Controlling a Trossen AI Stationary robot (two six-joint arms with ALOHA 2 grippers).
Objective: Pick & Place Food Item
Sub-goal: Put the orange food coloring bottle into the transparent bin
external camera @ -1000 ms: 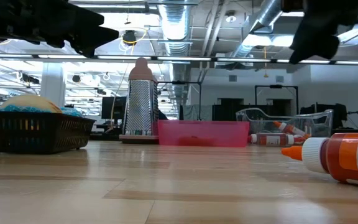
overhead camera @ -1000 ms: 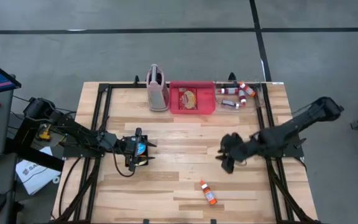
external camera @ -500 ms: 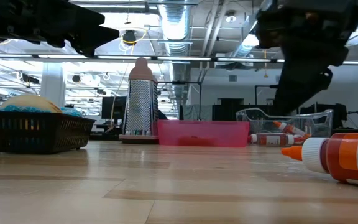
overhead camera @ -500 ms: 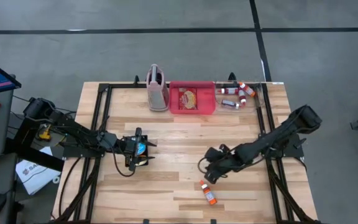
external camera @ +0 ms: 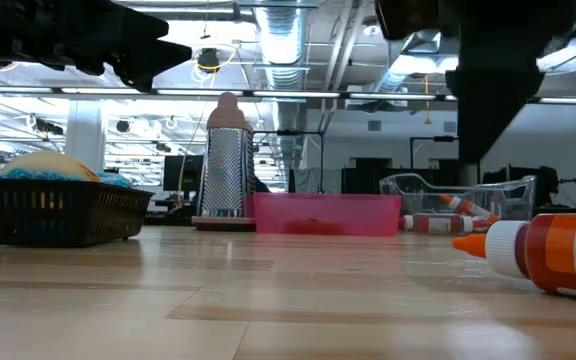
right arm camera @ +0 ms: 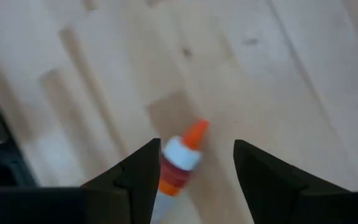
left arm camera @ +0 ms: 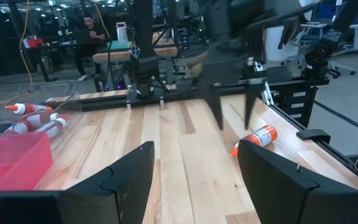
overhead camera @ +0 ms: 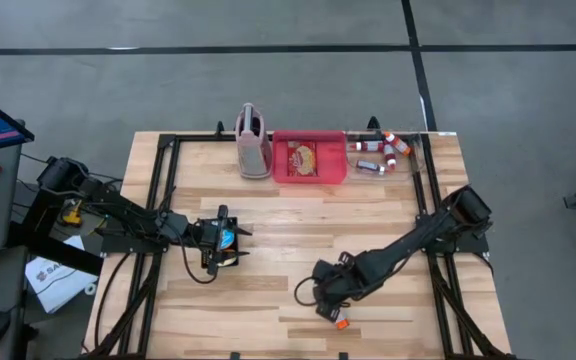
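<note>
A red sauce bottle with an orange and white label, a white cap and an orange tip lies on its side on the wooden table, near the front edge. My right gripper [overhead camera: 315, 300] hangs open just above it, pointing steeply down. In the right wrist view the bottle's cap end [right arm camera: 183, 155] shows between the two fingers [right arm camera: 135, 180], apart from both. My left gripper [overhead camera: 235, 247] waits open and level above a black basket [external camera: 48, 215] at the table's left.
Along the far edge stand a metal grater [overhead camera: 253, 142], a red tray [overhead camera: 286, 170] with a food item in it, and a clear bin [overhead camera: 360, 172] holding several more bottles. Bare wood lies between the two grippers.
My right gripper has swung from the table's right side toward the near edge and the left, sinking and tipping more steeply downward until it stands over the lying bottle. The bottle has kept its place.
</note>
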